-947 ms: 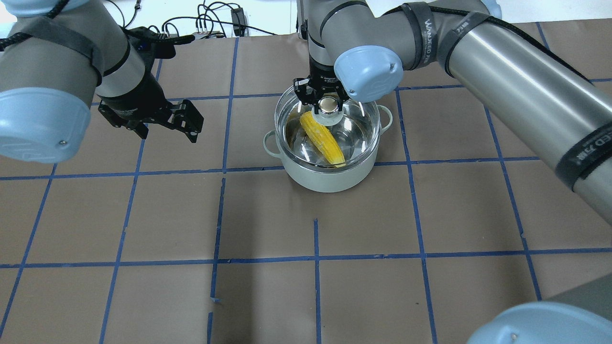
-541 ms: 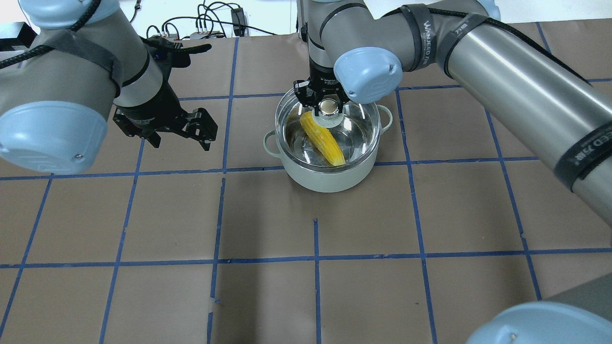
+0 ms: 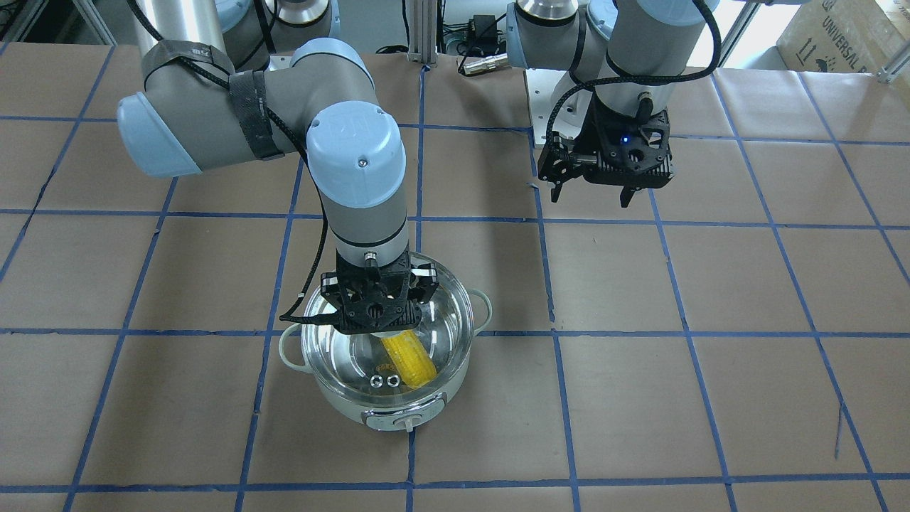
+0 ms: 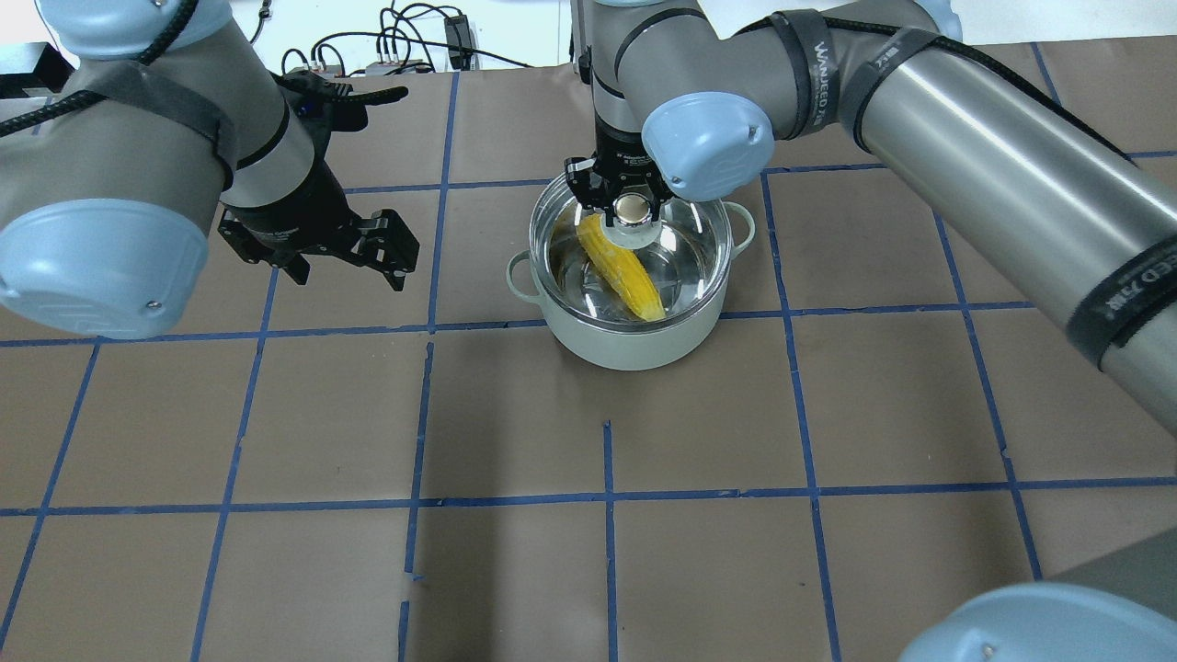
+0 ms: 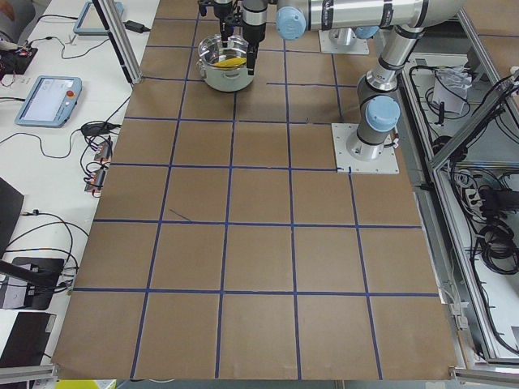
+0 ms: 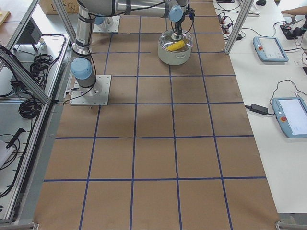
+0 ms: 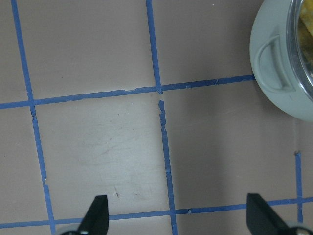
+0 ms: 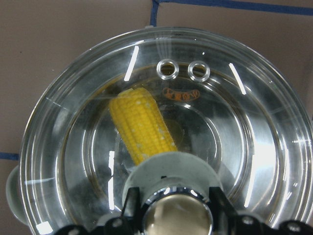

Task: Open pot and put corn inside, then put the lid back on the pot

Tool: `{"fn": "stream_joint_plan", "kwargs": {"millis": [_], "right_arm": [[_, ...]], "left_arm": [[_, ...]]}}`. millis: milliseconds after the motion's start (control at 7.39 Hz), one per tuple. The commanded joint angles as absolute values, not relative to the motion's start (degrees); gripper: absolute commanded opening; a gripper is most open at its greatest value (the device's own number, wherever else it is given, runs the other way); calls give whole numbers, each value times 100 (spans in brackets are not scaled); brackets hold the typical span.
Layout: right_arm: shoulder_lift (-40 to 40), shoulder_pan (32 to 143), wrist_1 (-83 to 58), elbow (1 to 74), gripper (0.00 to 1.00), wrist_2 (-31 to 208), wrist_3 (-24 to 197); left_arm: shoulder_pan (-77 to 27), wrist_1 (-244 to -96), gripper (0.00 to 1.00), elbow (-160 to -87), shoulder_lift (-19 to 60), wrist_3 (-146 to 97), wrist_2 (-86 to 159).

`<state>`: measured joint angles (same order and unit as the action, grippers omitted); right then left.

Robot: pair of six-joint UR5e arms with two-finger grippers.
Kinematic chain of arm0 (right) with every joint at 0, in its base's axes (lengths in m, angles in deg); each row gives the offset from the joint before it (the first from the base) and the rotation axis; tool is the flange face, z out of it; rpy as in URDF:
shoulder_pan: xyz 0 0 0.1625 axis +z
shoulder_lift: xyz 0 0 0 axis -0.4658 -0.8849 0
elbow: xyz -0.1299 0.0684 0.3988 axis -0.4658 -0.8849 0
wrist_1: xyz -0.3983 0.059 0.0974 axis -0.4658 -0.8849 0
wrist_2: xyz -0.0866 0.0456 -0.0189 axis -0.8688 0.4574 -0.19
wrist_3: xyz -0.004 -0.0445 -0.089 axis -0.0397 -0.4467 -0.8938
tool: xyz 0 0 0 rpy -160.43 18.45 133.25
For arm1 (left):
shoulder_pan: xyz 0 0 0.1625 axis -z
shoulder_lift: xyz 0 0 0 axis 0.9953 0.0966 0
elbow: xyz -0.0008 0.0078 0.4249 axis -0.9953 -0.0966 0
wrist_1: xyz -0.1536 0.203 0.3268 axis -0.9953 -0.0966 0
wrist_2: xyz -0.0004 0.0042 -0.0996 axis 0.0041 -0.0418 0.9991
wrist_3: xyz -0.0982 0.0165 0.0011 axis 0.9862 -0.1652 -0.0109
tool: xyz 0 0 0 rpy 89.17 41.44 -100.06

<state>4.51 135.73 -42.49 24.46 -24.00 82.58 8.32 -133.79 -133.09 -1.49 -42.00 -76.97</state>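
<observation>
- Front-facing view: a pale mint pot [image 3: 398,416] stands on the brown worktop [image 3: 711,355], left of centre and near the camera. A clear glass lid [image 3: 444,316] lies across its mouth. A yellow corn [image 3: 409,359] cob lies inside, seen through the glass. The right end effector [image 3: 377,323] points straight down onto the lid's centre. The left end effector [image 3: 590,199] hangs over bare worktop, farther back and to the right, well apart from the pot.
- Overhead view: the right end effector's fingers are closed on either side of the lid's knob [image 4: 630,205]. The left end effector is spread wide and holds nothing.
- Side views: the pot sits at the far end of the worktop, too small to show detail.
- Left wrist view: two black fingertips [image 7: 98,210] stand wide apart over blue tape lines [image 7: 164,147]. The pot's side handle [image 7: 269,66] shows at the top right.
- Right wrist view: the fingers press both sides of the knob. The corn lies under the glass, near two vent rings [image 8: 167,69].
</observation>
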Motion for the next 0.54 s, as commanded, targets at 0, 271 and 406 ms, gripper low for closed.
{"fn": "stream_joint_plan", "kwargs": {"millis": [0, 271, 406], "right_arm": [[457, 13569, -4247, 2457, 3, -2400, 8258], [457, 13569, -4247, 2501, 3, -2391, 8249], [457, 13569, -4247, 2501, 3, -2391, 8249]], "left_arm": [[801, -13366, 100, -13314, -149, -4210, -7704], [765, -13410, 100, -13358, -167, -4219, -7704], [722, -13401, 100, -13367, -167, -4219, -7687]]}}
